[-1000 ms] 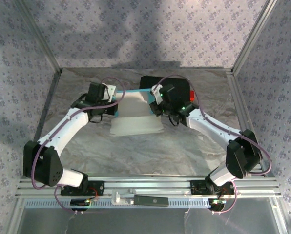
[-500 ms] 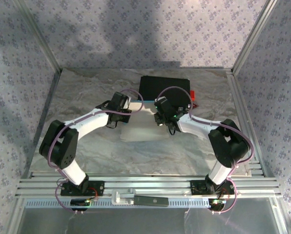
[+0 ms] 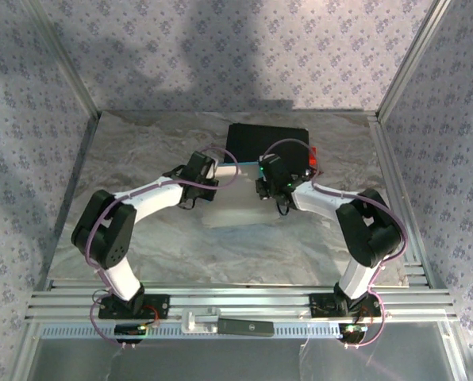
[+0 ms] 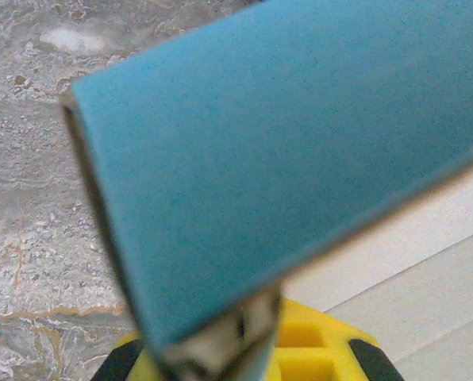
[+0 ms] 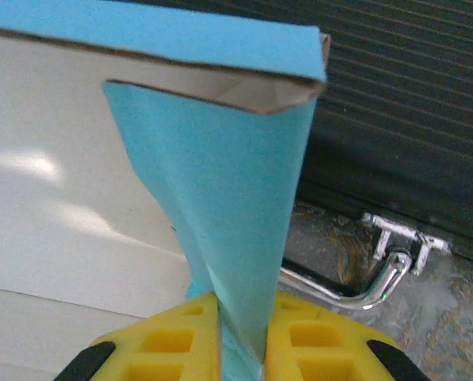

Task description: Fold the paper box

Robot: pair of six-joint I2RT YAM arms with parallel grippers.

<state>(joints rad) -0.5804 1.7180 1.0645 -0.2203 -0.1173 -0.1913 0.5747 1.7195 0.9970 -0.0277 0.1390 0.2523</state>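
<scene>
Item: paper box (image 3: 235, 208), white face up on the tabletop (image 3: 141, 151), spanning between both sets of jaws. Left jaws: clamped on its blue side panel (image 4: 284, 159). Right jaws: pinching a twisted blue flap (image 5: 228, 206), with the black case (image 5: 395, 119) just beyond.

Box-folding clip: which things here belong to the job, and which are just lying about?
In the job:
- paper box
- left gripper, clamped on a blue flap
- right gripper, clamped on a blue flap

Lying about:
- black case behind the box
</scene>
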